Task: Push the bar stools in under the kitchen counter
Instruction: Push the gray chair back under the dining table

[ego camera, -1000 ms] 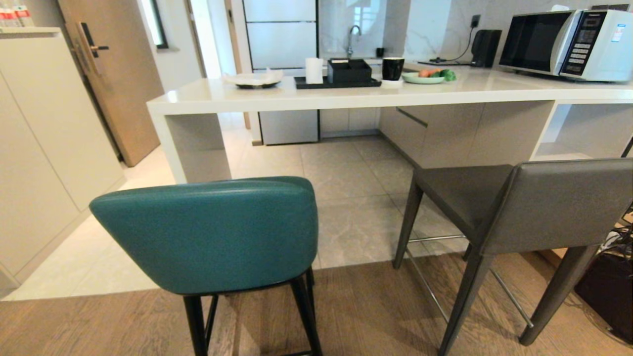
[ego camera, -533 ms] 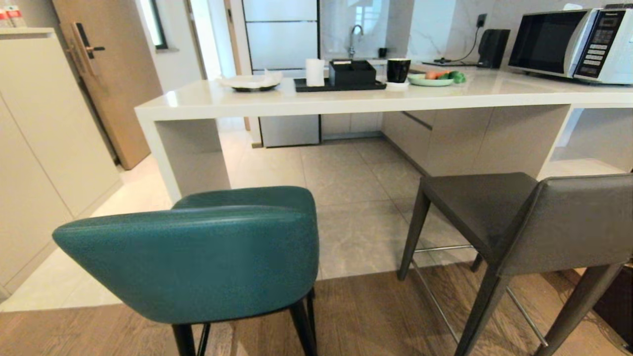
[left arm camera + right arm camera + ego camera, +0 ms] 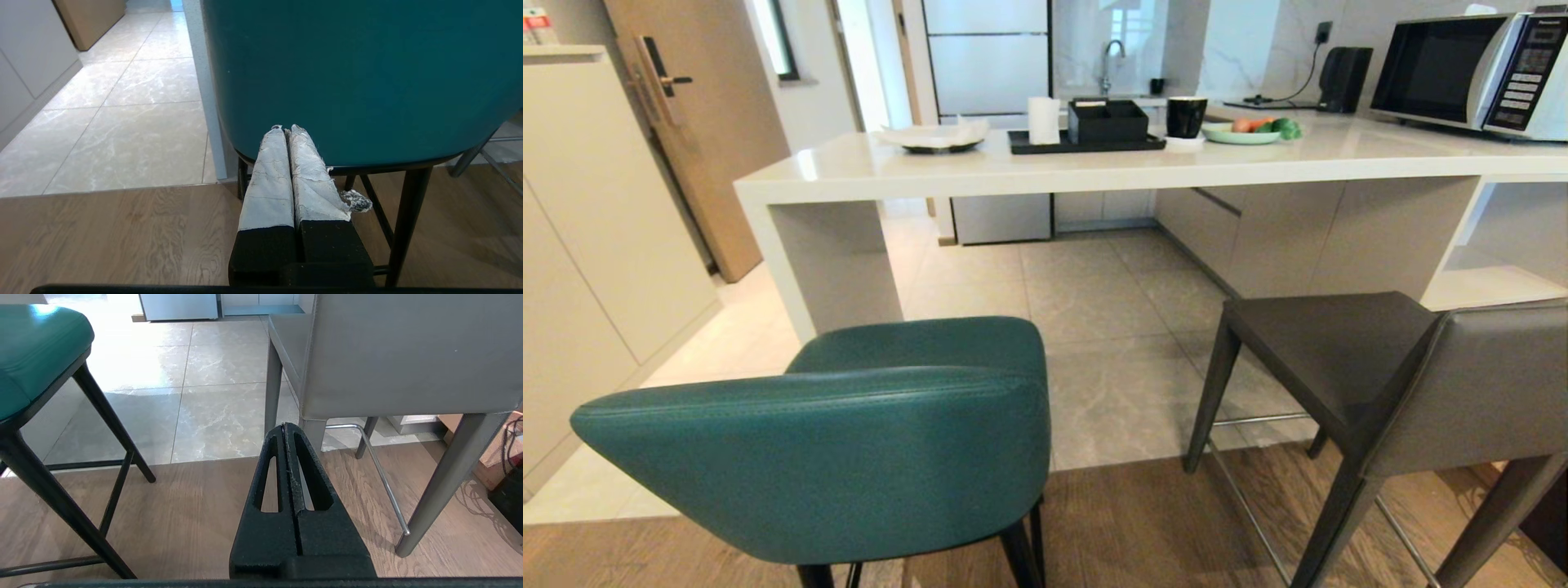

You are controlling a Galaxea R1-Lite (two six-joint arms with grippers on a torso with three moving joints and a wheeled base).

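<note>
Bar stools are standing before me on the wooden floor, both drawn out from the worktop [image 3: 1094,167], a long thick glossy off-white stone slab with a white side panel at its left end. I am looking over the teal leather stool with the rounded curved back and thin black legs [image 3: 849,441], which is sitting near the worktop's left end. To its right, well apart from it, the dark grey square-backed stool with tapered grey legs [image 3: 1405,384] is facing the worktop's right half.

On the worktop's far edge I am seeing a black tray [image 3: 1086,143] carrying a black box [image 3: 1107,121], a white roll [image 3: 1043,120], a black mug [image 3: 1186,117], a pale green plate of vegetables [image 3: 1245,132] and, at the right end, a silver microwave [image 3: 1470,73].

My left gripper [image 3: 286,132] is pointing at the teal back, its taped jaws pressed together on nothing. My right gripper [image 3: 288,430] is pointing at the grey stool's lower back, jaws likewise together and empty.
</note>
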